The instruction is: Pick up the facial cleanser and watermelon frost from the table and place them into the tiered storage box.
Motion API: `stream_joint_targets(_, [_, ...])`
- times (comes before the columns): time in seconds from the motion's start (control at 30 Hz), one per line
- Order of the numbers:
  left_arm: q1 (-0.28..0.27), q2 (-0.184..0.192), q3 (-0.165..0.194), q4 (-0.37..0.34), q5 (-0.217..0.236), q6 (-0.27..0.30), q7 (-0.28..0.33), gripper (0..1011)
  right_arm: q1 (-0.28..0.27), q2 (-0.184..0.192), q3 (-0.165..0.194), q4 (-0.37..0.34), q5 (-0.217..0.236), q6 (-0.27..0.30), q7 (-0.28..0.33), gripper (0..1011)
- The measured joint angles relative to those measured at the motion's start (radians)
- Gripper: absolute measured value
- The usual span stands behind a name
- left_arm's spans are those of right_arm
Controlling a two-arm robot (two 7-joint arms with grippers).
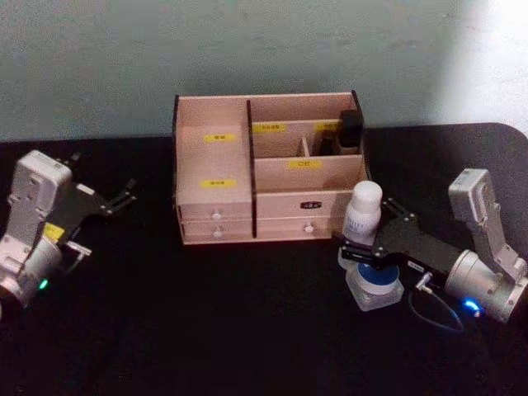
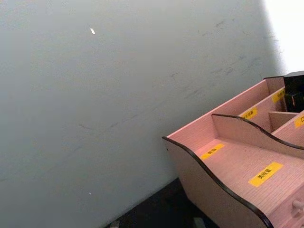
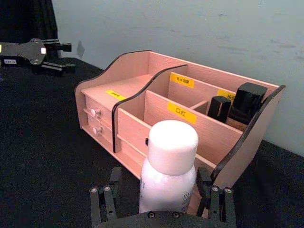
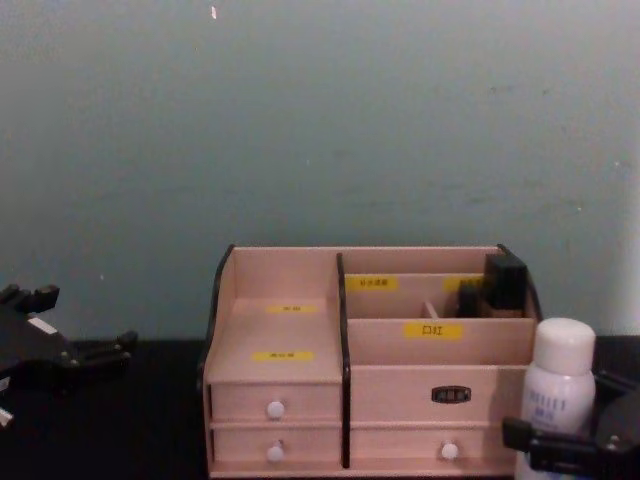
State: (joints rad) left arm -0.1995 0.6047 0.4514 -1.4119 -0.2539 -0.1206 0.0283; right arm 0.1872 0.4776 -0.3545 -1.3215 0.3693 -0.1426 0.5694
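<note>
The facial cleanser (image 1: 363, 213), a tall white bottle with a rounded cap, stands upright just right of the tiered storage box (image 1: 216, 165). My right gripper (image 1: 365, 231) is open, its fingers straddling the bottle's lower body; the right wrist view shows a gap on one side of the facial cleanser (image 3: 168, 166). The watermelon frost (image 1: 377, 280), a squat clear jar with a blue lid, sits directly in front of the bottle, partly under the right gripper. At the table's far left, my left gripper (image 1: 124, 195) hangs open and empty.
Two dark items (image 1: 351, 128) stand in the box's back right compartment. The box's left stepped shelf (image 2: 237, 166) and front middle compartment hold nothing. Black table surface (image 1: 247, 322) spreads in front of the box. A pale wall rises behind.
</note>
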Motion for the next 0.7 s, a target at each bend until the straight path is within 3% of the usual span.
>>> stream_joint_targets(0.7, [0.0, 0.0, 0.0, 0.0, 0.0, 0.0, 0.0, 1001, -0.005, 0.001, 0.005, 0.0, 0.016, 0.004, 0.0, 1003])
